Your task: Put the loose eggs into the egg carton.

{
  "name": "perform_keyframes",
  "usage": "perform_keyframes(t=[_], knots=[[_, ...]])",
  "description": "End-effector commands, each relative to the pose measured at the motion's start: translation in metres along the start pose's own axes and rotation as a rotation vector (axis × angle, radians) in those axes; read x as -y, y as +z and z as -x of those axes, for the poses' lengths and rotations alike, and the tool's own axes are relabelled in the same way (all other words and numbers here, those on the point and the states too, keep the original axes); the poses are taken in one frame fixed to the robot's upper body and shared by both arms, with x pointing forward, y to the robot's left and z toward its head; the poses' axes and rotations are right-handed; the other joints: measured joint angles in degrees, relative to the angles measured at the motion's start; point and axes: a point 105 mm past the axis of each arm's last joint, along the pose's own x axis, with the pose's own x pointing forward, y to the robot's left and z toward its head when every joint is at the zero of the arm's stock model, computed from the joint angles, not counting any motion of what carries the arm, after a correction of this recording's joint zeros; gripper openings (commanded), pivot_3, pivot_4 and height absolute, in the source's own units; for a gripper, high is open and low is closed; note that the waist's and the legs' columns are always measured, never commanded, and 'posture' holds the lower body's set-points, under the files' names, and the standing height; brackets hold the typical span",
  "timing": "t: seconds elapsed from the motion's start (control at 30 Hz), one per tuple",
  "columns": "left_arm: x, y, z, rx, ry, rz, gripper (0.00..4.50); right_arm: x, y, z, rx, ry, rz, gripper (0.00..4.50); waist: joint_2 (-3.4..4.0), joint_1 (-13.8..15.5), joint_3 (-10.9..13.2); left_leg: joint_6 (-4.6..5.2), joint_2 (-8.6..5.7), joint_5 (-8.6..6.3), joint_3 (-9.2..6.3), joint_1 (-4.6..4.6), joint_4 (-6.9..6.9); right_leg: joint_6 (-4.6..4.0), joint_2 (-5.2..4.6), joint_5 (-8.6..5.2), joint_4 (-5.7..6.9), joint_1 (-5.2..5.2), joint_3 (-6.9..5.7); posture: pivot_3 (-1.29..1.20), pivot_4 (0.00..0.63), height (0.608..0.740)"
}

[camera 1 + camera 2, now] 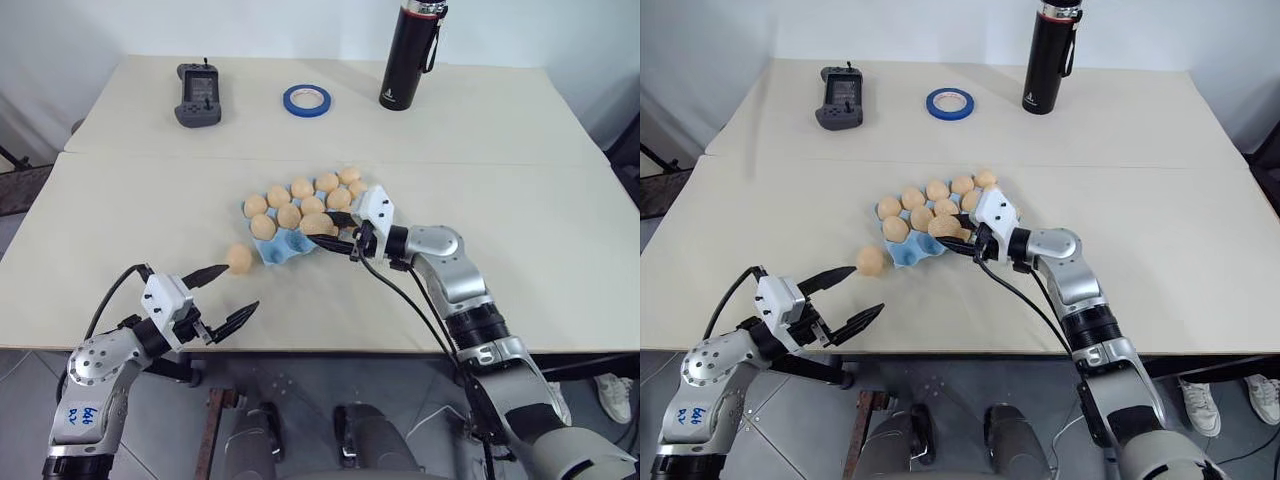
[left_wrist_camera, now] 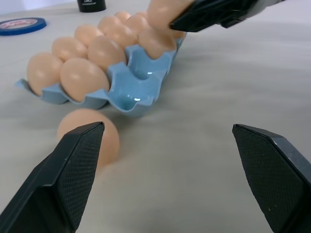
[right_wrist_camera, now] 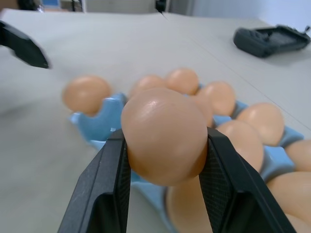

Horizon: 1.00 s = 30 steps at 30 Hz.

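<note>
Nearest in the head view, the left gripper [image 1: 221, 296] hangs at the table's [image 1: 120, 210] front edge with its fingers spread wide and nothing between them; one loose egg [image 1: 239, 258] lies on the table just past its upper fingertip, apart from it and just beside the carton's [image 1: 280, 252] near corner. Further in, the right gripper [image 1: 337, 230] is clamped on a held egg [image 1: 318, 223] above the carton's near row, whose other cups mostly hold eggs. At the far edge stand a bottle [image 1: 410, 55], a tape ring [image 1: 307, 99] and a controller [image 1: 198, 95]. From the left wrist, both wide-set fingers [image 2: 68, 174] frame bare table, the loose egg resting behind one of them, the carton beyond showing empty cups at its near end, and the right gripper's black fingers carrying the held egg over the carton's far end. From the right wrist, the two pads [image 3: 109, 179] pinch the held egg on both sides, above the carton.
</note>
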Motion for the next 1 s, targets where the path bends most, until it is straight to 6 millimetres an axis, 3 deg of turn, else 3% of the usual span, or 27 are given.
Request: perform_keyframes(t=[0.03,0.23,0.33,0.47,0.53,0.67,0.87,1.0], knots=[[0.002,0.014,0.001,0.049,0.014,-0.037,4.50,0.000,0.015,-0.009,0.045,0.009,0.024,2.46,0.00,0.0,0.0,0.00,0.00,0.00,0.01,-0.01,-0.03,0.00,0.00,0.00,-0.01,-0.01,0.00,0.00,0.150,0.740],[0.004,0.013,0.003,0.047,0.031,-0.029,4.50,-0.004,0.022,-0.004,0.062,0.026,0.017,4.48,0.00,-0.5,0.0,0.00,0.01,0.01,0.04,-0.01,-0.02,0.00,0.04,-0.01,0.01,-0.03,0.01,0.00,0.150,0.740],[0.005,0.013,0.004,0.047,0.036,-0.027,4.50,-0.001,0.022,0.005,0.057,0.011,0.022,4.48,0.00,-0.5,0.0,0.00,0.01,0.01,0.03,0.00,0.01,0.00,0.04,0.00,0.04,-0.02,0.01,0.00,0.150,0.740],[0.002,0.011,0.009,0.037,0.063,-0.029,4.50,-0.002,0.018,0.043,0.087,0.013,0.023,4.48,0.00,0.2,0.0,0.00,0.00,-0.01,-0.02,-0.01,-0.02,0.00,0.02,-0.01,-0.05,0.02,-0.04,0.00,0.150,0.740],[-0.001,0.008,0.015,0.021,0.092,-0.028,4.50,-0.008,0.014,0.072,0.129,0.040,0.020,4.48,0.00,0.5,0.0,0.02,-0.02,-0.03,-0.01,-0.03,-0.05,0.00,0.01,-0.01,-0.11,0.03,-0.03,0.00,0.150,0.740],[-0.008,-0.003,0.030,-0.025,0.158,0.020,4.50,-0.019,-0.006,0.115,0.083,0.066,0.014,4.48,0.00,0.8,0.0,0.06,-0.02,-0.07,0.00,-0.01,-0.08,0.01,0.03,-0.01,-0.22,0.08,-0.03,0.00,0.150,0.740],[-0.016,-0.015,0.049,-0.071,0.255,0.060,4.50,-0.031,-0.003,0.133,0.126,0.052,-0.008,4.48,0.00,-0.4,0.0,0.02,0.04,-0.04,-0.13,0.09,0.09,-0.02,0.10,-0.01,-0.05,0.11,0.01,0.00,0.150,0.740],[-0.019,-0.013,0.035,-0.054,0.250,0.064,4.50,-0.042,-0.002,0.134,0.152,0.055,0.013,4.48,-0.01,-0.3,0.0,0.02,-0.01,-0.04,-0.22,0.07,0.10,-0.06,0.03,-0.02,-0.08,0.17,-0.05,0.00,0.150,0.740]])
